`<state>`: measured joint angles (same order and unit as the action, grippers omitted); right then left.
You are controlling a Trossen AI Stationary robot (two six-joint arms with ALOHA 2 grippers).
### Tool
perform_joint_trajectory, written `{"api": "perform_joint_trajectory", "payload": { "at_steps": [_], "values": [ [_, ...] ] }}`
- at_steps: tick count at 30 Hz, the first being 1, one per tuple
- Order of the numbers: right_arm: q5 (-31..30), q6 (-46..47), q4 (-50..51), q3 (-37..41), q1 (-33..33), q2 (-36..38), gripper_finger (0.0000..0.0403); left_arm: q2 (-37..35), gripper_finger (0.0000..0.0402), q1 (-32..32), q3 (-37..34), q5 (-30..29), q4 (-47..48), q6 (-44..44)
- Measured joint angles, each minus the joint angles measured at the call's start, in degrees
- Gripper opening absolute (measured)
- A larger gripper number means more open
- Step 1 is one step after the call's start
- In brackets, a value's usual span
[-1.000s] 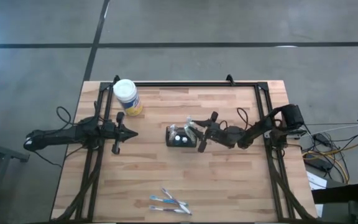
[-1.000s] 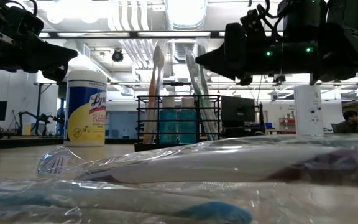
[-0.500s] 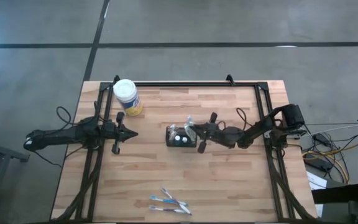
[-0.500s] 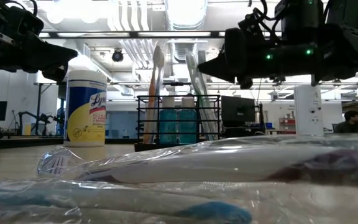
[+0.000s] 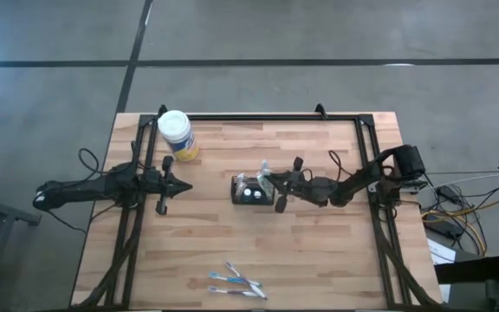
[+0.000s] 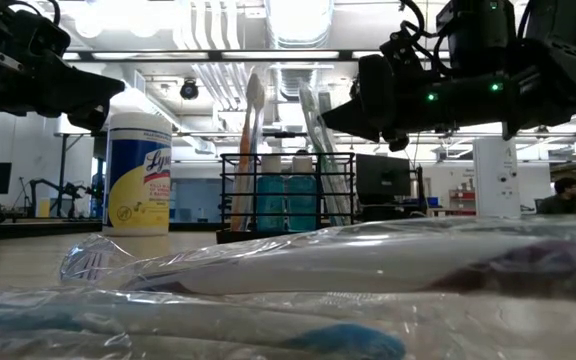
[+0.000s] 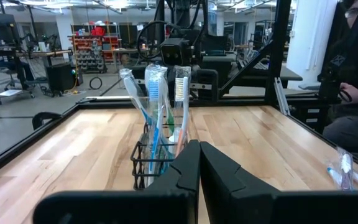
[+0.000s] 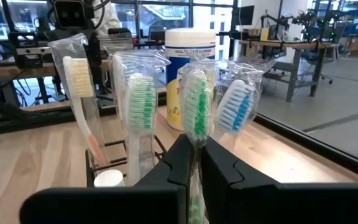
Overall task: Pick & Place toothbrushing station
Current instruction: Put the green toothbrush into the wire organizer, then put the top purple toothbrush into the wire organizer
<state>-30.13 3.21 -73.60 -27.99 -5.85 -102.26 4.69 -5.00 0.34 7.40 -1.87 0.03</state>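
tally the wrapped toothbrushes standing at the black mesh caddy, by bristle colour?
Wrapped upright toothbrushes at the black wire-mesh caddy, right wrist view:
cream-bristled toothbrush: 1
green-bristled toothbrushes: 2, one pinched by the right gripper
blue-bristled toothbrush: 1
Total: 4

You have grey concrete floor (image 5: 319, 30) all round the table, a dark seam at 12 o'clock; ceiling lights (image 6: 298, 15) glare overhead, workbenches (image 8: 291, 53) beyond.
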Motion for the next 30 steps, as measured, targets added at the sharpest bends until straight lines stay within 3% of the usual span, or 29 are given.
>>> {"api": "perform_joint_trajectory", "payload": {
  "at_steps": [5,12,19,26,30],
  "values": [
    [0.0,0.0,-0.3,0.0,-0.3,0.3,0.0035,0.0,0.0012,0.0,0.0,0.0,-0.1,-0.1],
    [0.0,-0.2,1.0,0.0,-1.5,3.9,0.0116,0.0,0.0012,0.0,0.0,0.0,-0.1,-1.4],
    [0.1,1.0,12.8,0.1,-2.4,13.4,0.0181,0.0,0.0012,0.0,0.0,0.0,-0.1,-1.5],
    [0.0,2.8,30.0,0.1,-3.6,26.4,0.02,0.0,0.0012,0.0,0.0,0.0,-0.2,-1.5],
    [0.0,-2.7,32.2,0.5,-7.3,34.1,0.0186,0.0,0.0012,0.0,0.0,0.0,-0.2,-1.6]
  ]
}}
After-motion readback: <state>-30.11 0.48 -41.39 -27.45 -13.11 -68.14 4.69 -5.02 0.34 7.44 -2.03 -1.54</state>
